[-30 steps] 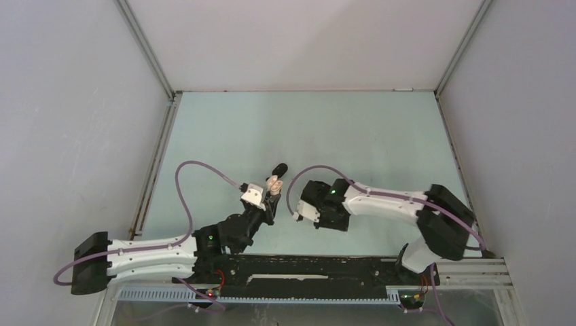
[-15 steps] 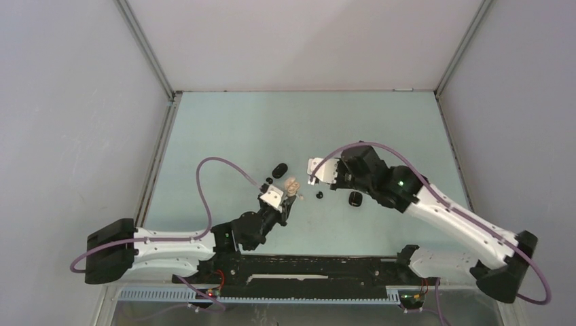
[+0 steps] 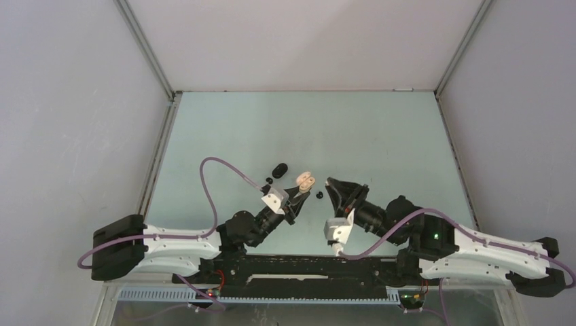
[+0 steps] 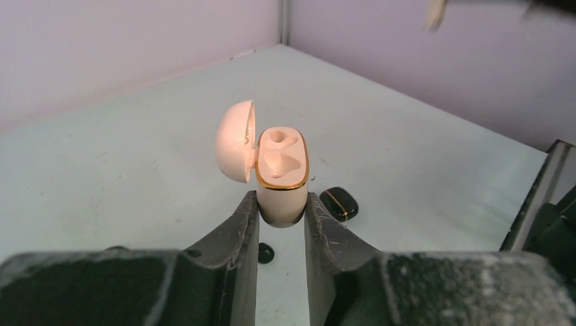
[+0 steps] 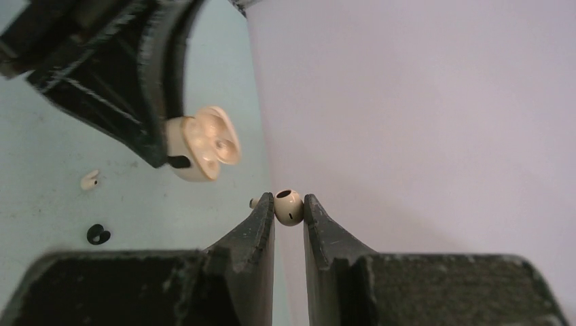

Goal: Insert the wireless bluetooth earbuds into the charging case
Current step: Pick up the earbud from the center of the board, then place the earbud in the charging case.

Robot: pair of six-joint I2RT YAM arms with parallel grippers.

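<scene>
Left gripper [image 4: 280, 212] clenched on the open cream charging case [image 4: 280, 163], right gripper [image 5: 289, 204] pinching a whitish earbud [image 5: 288, 208], case ahead to its left.

1. The left arm [image 3: 173, 243] lay low along the near edge, its forearm reaching forward and to the right.
2. The left gripper [image 3: 297, 191] was raised at the arm's end. Its jaws were clamped on the lower body of a cream charging case [image 4: 280, 178], one of the fingers [image 4: 238, 231] on each side.
3. The right arm [image 3: 489, 250] lay low from the right, its forearm angled left and forward.
4. The right gripper [image 3: 331, 185] pointed toward the left gripper, near it but apart. Its jaws pinched a whitish earbud [image 5: 289, 207] at the very tips.
</scene>
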